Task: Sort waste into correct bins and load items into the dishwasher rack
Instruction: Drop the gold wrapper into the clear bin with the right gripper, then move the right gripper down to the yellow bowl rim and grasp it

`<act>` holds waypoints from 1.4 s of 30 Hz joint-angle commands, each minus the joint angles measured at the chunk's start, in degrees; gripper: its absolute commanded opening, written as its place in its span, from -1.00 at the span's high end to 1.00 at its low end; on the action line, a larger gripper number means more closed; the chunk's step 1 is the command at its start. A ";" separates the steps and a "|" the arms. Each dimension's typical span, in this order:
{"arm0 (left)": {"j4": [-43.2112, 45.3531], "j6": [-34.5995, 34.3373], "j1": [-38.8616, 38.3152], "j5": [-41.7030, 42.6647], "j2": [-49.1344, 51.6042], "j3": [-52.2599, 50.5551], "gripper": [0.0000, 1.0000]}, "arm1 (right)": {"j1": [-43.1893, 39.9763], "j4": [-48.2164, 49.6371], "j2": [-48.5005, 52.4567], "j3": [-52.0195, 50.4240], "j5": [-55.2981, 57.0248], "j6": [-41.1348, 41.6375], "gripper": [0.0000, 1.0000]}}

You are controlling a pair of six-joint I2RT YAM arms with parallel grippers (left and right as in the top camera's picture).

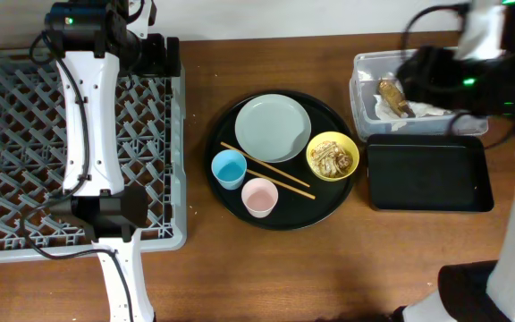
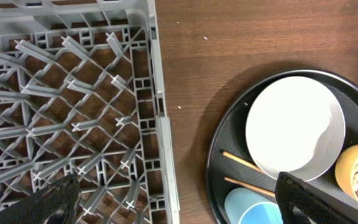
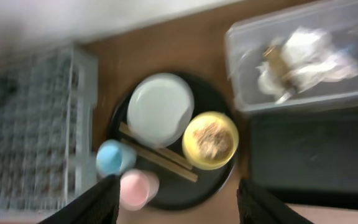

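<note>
The dishwasher rack (image 1: 179,152) lies left of the round black tray (image 1: 329,201), with a bare strip of table between their edges. Right of that tray, the clear tub (image 1: 365,98) holds the napkin (image 1: 423,111) and brown wrapper (image 1: 393,97). The shallow black tray (image 1: 427,174) sits just beside the tub. On the round tray are the plate (image 1: 273,128), the yellow bowl (image 1: 333,143) of noodles (image 1: 333,160), the blue cup (image 1: 229,168), the pink cup (image 1: 259,197) and the chopsticks (image 1: 266,170). Both grippers are spread and empty. The left gripper (image 2: 179,205) is over the rack's tray-side edge, and the right gripper (image 3: 179,202) is above the tub.
</note>
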 commanded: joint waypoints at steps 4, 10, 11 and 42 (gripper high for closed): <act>0.11 -0.55 0.15 -0.24 0.48 -0.35 -0.98 | 9.94 7.32 2.16 -18.86 3.65 1.79 -0.24; 0.11 -0.52 0.15 -0.24 0.48 -0.35 -0.99 | 12.37 18.03 5.33 -34.97 3.61 2.62 -0.24; 0.11 -0.55 0.15 -0.24 0.48 -0.35 -0.99 | 12.66 18.38 5.66 -35.98 3.72 2.56 -0.24; 0.11 -0.55 0.15 -0.24 0.48 -0.35 -0.99 | 14.93 25.75 7.74 -43.45 11.19 -7.41 -0.26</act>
